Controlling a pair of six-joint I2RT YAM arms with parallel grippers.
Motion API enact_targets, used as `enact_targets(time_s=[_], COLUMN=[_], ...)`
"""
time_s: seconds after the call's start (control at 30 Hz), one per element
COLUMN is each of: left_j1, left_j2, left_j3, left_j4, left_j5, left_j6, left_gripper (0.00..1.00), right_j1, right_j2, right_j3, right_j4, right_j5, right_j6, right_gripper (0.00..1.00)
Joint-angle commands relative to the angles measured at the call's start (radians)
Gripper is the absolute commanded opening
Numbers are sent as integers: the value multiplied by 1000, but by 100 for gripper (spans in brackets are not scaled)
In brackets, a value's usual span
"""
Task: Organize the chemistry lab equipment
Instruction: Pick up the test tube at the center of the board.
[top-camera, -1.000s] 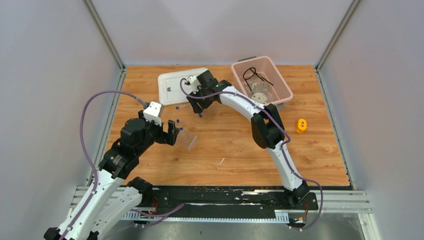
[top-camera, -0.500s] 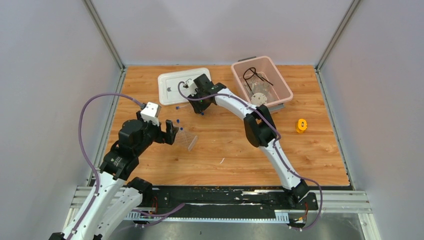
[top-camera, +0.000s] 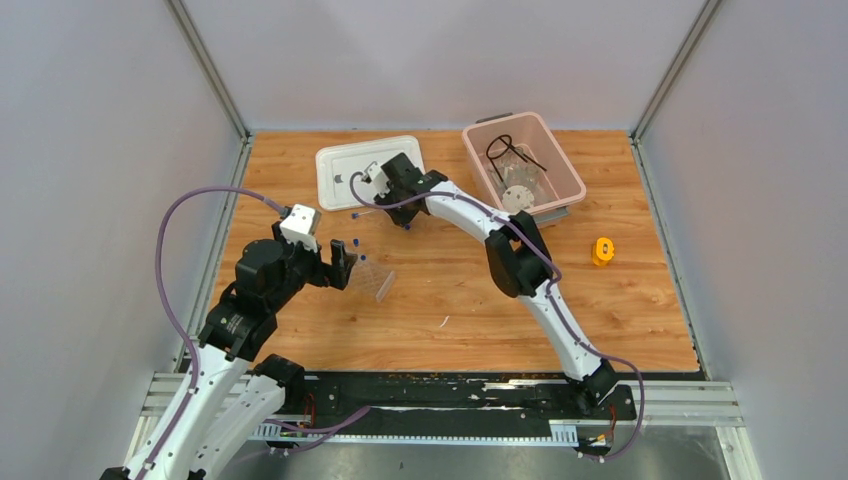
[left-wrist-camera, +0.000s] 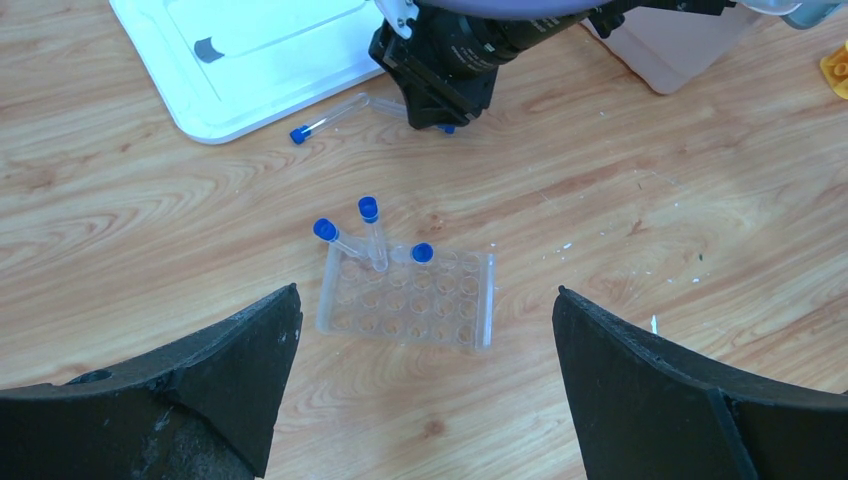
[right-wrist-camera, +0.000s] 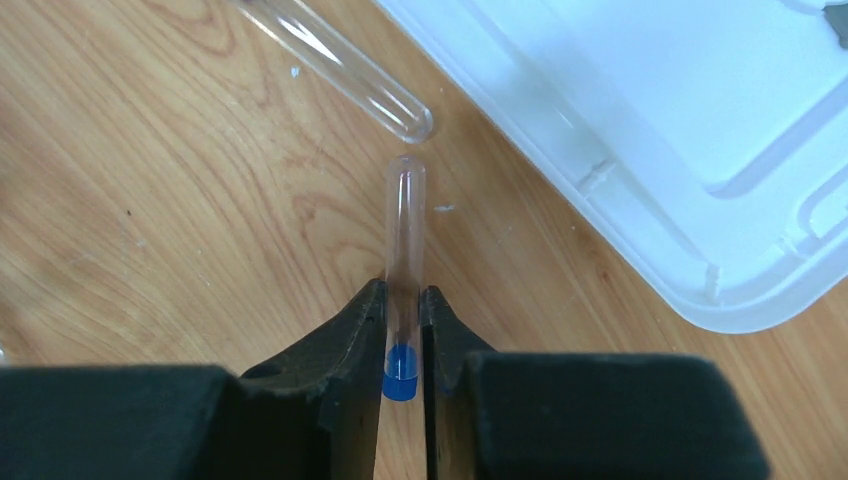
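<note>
My right gripper (right-wrist-camera: 403, 305) is shut on a clear blue-capped tube (right-wrist-camera: 405, 230), held level just above the wood beside the white lid; it also shows in the top view (top-camera: 402, 218). A second loose tube (right-wrist-camera: 340, 70) lies just beyond it, with its blue cap at the lid's edge (left-wrist-camera: 325, 120). The clear tube rack (left-wrist-camera: 405, 295) stands on the wood with three blue-capped tubes (left-wrist-camera: 369, 212) in its far row. My left gripper (left-wrist-camera: 425, 292) is open and empty, hovering just short of the rack (top-camera: 378, 283). The black wire tripod (top-camera: 505, 148) and the bags with a white disc (top-camera: 518, 192) lie in the pink bin.
The white lid (top-camera: 340, 170) lies at the back left. The pink bin (top-camera: 572, 182) stands at the back right. A small orange object (top-camera: 602, 250) sits right of the arms. Grey walls close in the wooden table on three sides.
My right wrist has shifted a little to the left, toward the lid, with the tube in its jaws. The left arm has barely moved.
</note>
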Motion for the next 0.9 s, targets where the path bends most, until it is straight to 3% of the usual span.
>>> enact_targets(time_s=[0.0, 0.17, 0.23, 0.6, 0.77, 0.87], left_j1=[7, 7, 7, 7, 5, -50], left_j2=[-6, -8, -8, 39, 67, 90], left_j3=[-3, -1, 0, 15, -89, -177], left_j4=[46, 44, 43, 96, 379, 642], left_j5=[13, 13, 20, 248, 442, 446], left_j6=[-1, -1, -1, -92, -378, -532], left_gripper=[100, 100, 100, 100, 99, 99], right_j1=[4, 1, -3, -103, -182, -230], right_j2=[-68, -170, -214, -551, -711, -791], right_j3=[-102, -235, -270, -536, -737, -859], right_j4=[-39, -47, -61, -36, 96, 238], right_j5=[90, 121, 109, -366, -606, -766], right_j6=[-87, -116, -103, 113, 243, 367], right_gripper=[16, 1, 0, 0, 0, 0])
